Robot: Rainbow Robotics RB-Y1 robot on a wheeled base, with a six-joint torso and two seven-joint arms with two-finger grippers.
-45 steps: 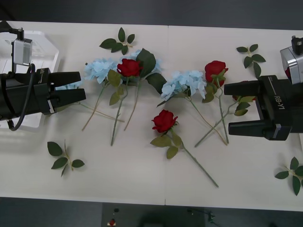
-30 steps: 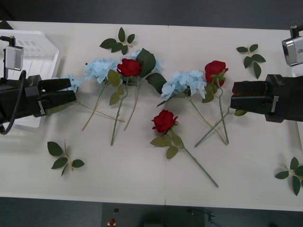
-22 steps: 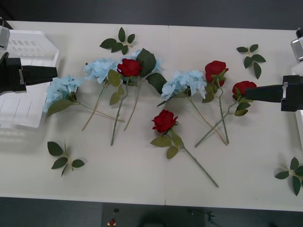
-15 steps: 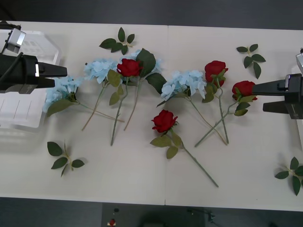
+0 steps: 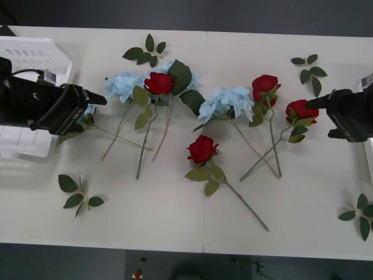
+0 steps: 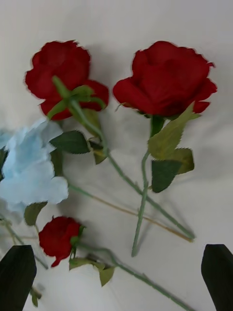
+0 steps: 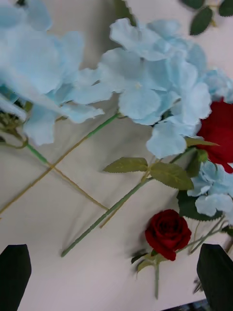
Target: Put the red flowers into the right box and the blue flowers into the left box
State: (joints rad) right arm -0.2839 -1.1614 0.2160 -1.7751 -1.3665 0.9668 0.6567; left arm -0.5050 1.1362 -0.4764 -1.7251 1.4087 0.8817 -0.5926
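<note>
Two black grippers, left (image 5: 93,100) and right (image 5: 312,104), both spread empty: approaching pale blue hydrangea (image 5: 87,111) and deep-red rose (image 5: 301,109); next, likely descending, clamping stems.

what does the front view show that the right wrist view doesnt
Front view: the left box at the table's left edge, the left gripper over the leftmost blue flower, and loose leaf sprigs.
Right wrist view: the right gripper from behind, its fingers wide apart, seen up close.
Both: two red roses side by side near the right gripper, a third rose farther off, and a blue hydrangea.
</note>
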